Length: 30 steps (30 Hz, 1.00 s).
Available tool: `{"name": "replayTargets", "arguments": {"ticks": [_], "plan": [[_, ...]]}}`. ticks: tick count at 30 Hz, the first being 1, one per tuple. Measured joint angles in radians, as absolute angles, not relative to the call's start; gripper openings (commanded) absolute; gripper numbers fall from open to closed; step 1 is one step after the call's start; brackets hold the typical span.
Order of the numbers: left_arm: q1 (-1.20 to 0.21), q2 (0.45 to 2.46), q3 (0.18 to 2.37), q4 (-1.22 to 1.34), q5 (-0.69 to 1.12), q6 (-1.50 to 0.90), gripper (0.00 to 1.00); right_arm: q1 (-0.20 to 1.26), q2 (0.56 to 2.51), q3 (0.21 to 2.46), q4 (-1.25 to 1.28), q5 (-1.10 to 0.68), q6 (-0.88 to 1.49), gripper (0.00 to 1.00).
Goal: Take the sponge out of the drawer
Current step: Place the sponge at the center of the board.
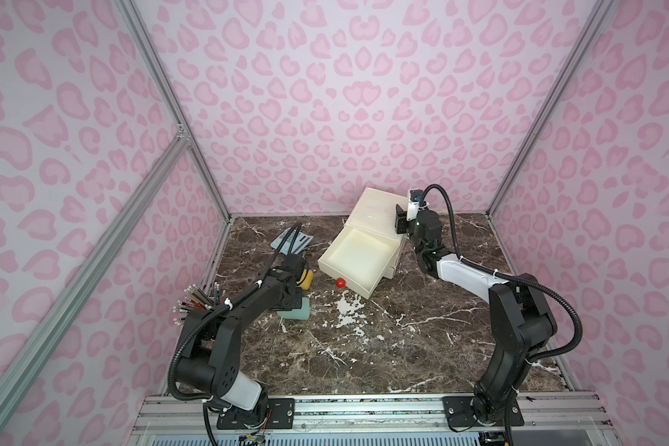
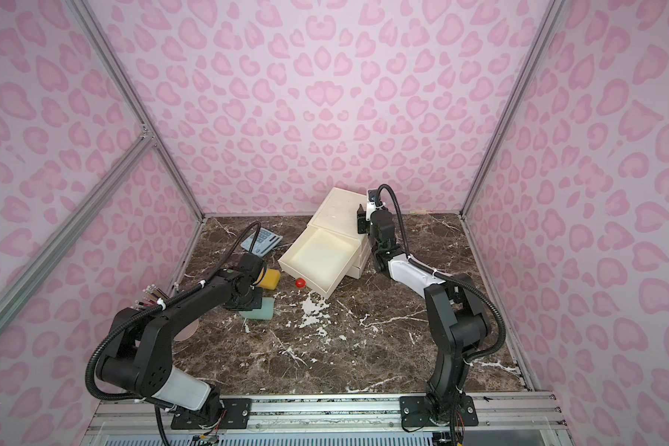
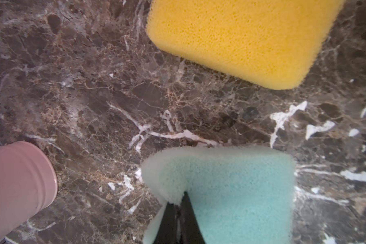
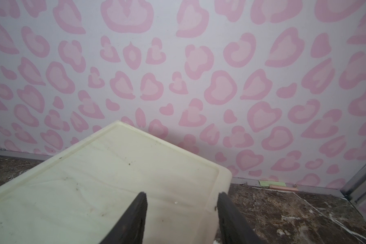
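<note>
Left wrist view: left end effector [image 3: 178, 200] pinched narrow on the green sponge [image 3: 230, 190], denting its edge, low over the surface [image 3: 93, 95] just beside a yellow sponge [image 3: 230, 42]; cannot tell whether resting or barely lifted. Seen in both top views: drawer [image 1: 360, 247] standing open, red knob [image 1: 340, 283] at its front, bare inside, green sponge outside it, near its front. Right end effector [image 4: 182, 195], jaws apart, laid over a far corner of the chest [image 1: 375, 208], probably steadying it. Looks nearly finished: removal done; left, probably, only letting go and backing both arms away.
</note>
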State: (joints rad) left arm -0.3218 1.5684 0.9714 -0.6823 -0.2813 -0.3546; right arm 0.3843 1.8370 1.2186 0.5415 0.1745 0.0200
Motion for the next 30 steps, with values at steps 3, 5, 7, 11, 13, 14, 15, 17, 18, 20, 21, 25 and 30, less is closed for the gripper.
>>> {"name": "replayTargets", "arguments": {"ticks": [3, 5, 7, 11, 13, 14, 15, 17, 18, 20, 21, 25, 30], "plan": [[-0.322, 1.621, 1.000, -0.661, -0.289, -0.354, 0.02, 0.384, 1.837, 1.218, 0.543, 0.175, 0.020, 0.55], [-0.322, 1.648, 1.015, -0.652, -0.299, -0.354, 0.02, 0.384, 1.836, 1.218, 0.543, 0.175, 0.020, 0.55], [-0.322, 1.669, 1.025, -0.649, -0.315, -0.353, 0.02, 0.384, 1.836, 1.217, 0.544, 0.175, 0.020, 0.55], [-0.316, 1.692, 1.031, -0.649, -0.342, -0.345, 0.02, 0.384, 1.837, 1.217, 0.544, 0.175, 0.020, 0.55], [-0.312, 1.698, 1.031, -0.649, -0.349, -0.342, 0.03, 0.384, 1.837, 1.217, 0.545, 0.176, 0.020, 0.55], [-0.310, 1.700, 1.031, -0.649, -0.350, -0.337, 0.06, 0.384, 1.837, 1.217, 0.545, 0.176, 0.020, 0.55], [-0.310, 1.703, 1.032, -0.648, -0.352, -0.336, 0.10, 0.384, 1.837, 1.218, 0.545, 0.176, 0.020, 0.55], [-0.309, 1.708, 1.034, -0.648, -0.356, -0.325, 0.18, 0.385, 1.839, 1.219, 0.545, 0.176, 0.020, 0.55], [-0.309, 1.709, 1.034, -0.647, -0.358, -0.323, 0.20, 0.385, 1.839, 1.220, 0.545, 0.178, 0.020, 0.55], [-0.307, 1.709, 1.037, -0.641, -0.360, -0.319, 0.24, 0.385, 1.844, 1.224, 0.548, 0.181, 0.020, 0.55], [-0.307, 1.711, 1.039, -0.640, -0.360, -0.318, 0.25, 0.384, 1.845, 1.224, 0.548, 0.181, 0.019, 0.55], [-0.304, 1.723, 1.049, -0.633, -0.359, -0.312, 0.29, 0.385, 1.846, 1.225, 0.549, 0.183, 0.019, 0.55], [-0.304, 1.734, 1.063, -0.636, -0.367, -0.312, 0.33, 0.385, 1.847, 1.226, 0.549, 0.183, 0.019, 0.55]]}}
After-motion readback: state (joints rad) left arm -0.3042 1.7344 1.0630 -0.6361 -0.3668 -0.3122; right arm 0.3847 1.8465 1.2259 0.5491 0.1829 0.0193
